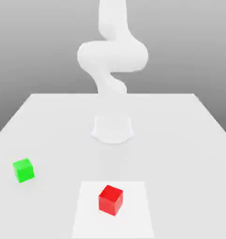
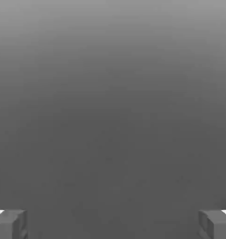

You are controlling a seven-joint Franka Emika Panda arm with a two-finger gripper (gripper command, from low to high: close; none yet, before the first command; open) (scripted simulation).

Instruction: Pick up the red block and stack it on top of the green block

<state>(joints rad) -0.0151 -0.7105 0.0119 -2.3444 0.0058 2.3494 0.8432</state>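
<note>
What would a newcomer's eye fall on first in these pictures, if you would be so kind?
Two bright cubes stand out on the pale table: the red block sits on a lighter square patch near the front edge, and the green block lies apart from it toward the exterior view's left. Behind them rises the white arm. In the hand view the tool stands open, with nothing between its fingertips.

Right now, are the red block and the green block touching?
Apart. In the exterior view the green block sits well toward the view's left of the red block, with bare table plainly between them.
</note>
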